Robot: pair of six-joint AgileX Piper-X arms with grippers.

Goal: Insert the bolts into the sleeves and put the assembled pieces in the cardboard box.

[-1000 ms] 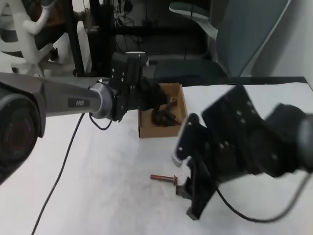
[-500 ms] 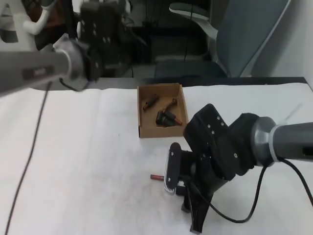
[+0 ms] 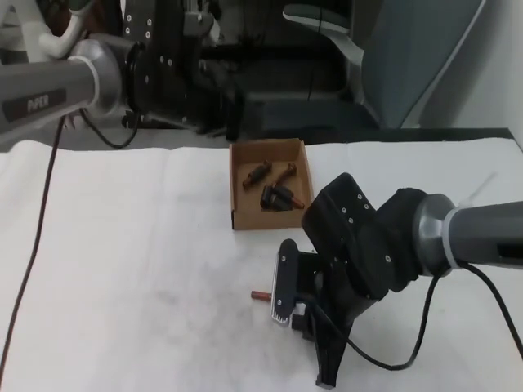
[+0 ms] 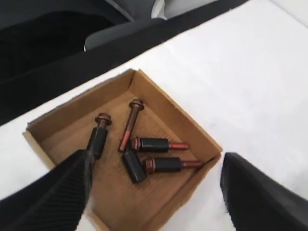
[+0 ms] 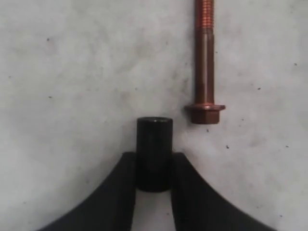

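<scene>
The cardboard box (image 3: 268, 219) stands on the white bench; in the left wrist view the box (image 4: 169, 107) holds several copper bolts and black sleeves, some fitted together. My left gripper (image 4: 156, 156) hangs open above it, empty, and in the high view the left gripper (image 3: 227, 110) sits behind the box's far edge. My right gripper (image 5: 154, 168) is down on the bench, shut on a black sleeve (image 5: 154, 144). Beside it lies a loose copper bolt (image 5: 204, 62), head towards the gripper. In the high view the bolt's tip (image 3: 260, 294) pokes out left of the right gripper (image 3: 304, 317).
A white cloth (image 3: 147, 269) covers the bench, with open room on its left half. A thin black cable (image 3: 33, 261) trails over that side, and another cable (image 3: 409, 359) loops in front of the right arm. Chairs and dark desk frames stand beyond the far edge.
The left arm lifted off the box, swung back and left, then came partway right behind the box. The right arm dropped to the bench and settled by the bolt.
</scene>
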